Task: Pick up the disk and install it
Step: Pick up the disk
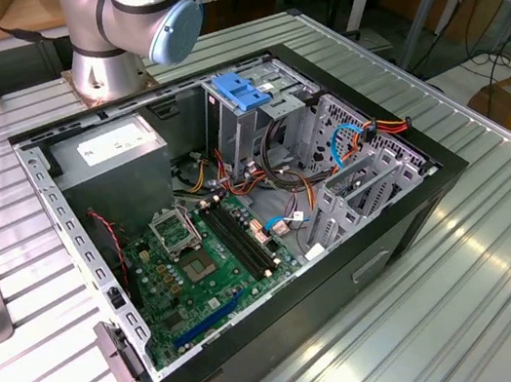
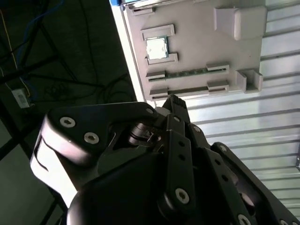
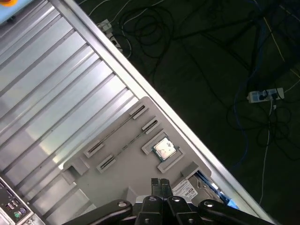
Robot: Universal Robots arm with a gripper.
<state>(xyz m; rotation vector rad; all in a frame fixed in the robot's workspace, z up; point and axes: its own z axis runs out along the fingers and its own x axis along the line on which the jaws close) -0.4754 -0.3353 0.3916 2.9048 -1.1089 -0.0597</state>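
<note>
While pick-up seems not yet begun, table (image 3: 51, 79) carries at its edge grey parts tray (image 3: 117, 168), gripper (image 3: 159, 184) over it w/ fingers pressed together & empty, disk (image 3: 188, 190) just beside at tray's end; grasp prob. needs them spread.

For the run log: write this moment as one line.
gripper: shut, empty, over grey tray | disk: near gripper, not grasped | computer case: open

ribbed metal table (image 1: 501, 237), cable-strewn dark floor (image 3: 211, 56)
</note>
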